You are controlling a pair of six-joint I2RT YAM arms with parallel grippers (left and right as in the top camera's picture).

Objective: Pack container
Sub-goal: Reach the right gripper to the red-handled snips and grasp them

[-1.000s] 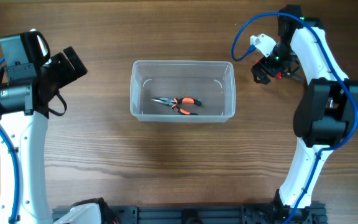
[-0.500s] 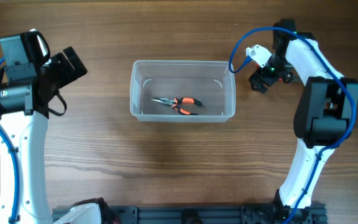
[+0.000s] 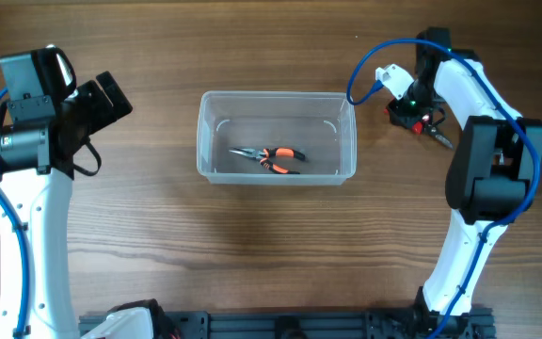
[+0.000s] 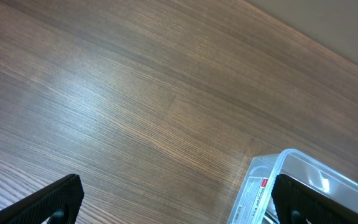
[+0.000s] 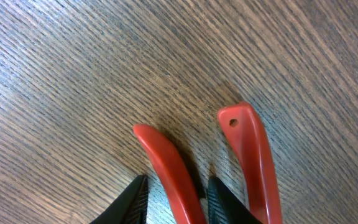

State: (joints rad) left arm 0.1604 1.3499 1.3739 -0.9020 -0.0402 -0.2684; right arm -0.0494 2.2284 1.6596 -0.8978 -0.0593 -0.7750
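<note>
Wooden tabletop (image 3: 271, 245) carries everything, and at its left edge the left claw (image 3: 113, 98) hangs well apart from the work, exactly where it was a second ago. Its fingers sit at the two bottom corners of its own wrist view, so it is spread wide and holds nothing. In the middle, the container (image 3: 252, 127) rests flat on the tabletop, unmoved, with the orange-handled pliers (image 3: 273, 158) already lying on its floor. The change is on the right. Over the last second the right claw (image 3: 414, 111) has lowered onto a red-handled tool (image 5: 166, 168) lying on the tabletop beside the container. Its fingers are now set narrow on either side of one handle. That suggests the second item is about to be picked up, with the carry to the container not yet begun. Whether the fingers already pinch the handle cannot be told, since the wrist view cuts them off at the bottom edge. The tool's head is also out of that view, and from overhead the claw covers most of it, leaving only a greyish tip showing. A label on the container's corner in the left wrist view is too small to read.
</note>
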